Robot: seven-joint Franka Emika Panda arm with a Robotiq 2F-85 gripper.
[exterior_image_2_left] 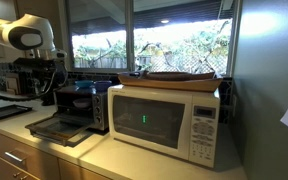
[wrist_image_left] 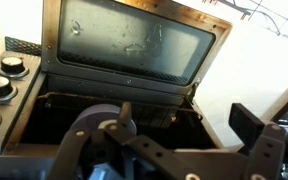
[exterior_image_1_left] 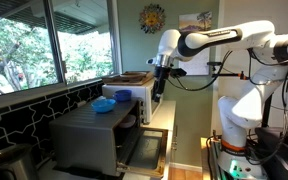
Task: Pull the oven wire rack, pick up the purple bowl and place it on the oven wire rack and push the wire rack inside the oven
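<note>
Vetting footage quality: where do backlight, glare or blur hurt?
In both exterior views the bright windows leave the oven cavity dark; in the wrist view the oven door glass carries hazy reflections, and the gripper is near and soft-focused.

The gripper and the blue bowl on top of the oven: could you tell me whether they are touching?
Apart. In an exterior view the gripper hangs well to the side of the blue bowl, with a plain gap between them.

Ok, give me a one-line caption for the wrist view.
Open claw poised before the oven, dark cavity exposed, glass door folded open, knobs at left.
</note>
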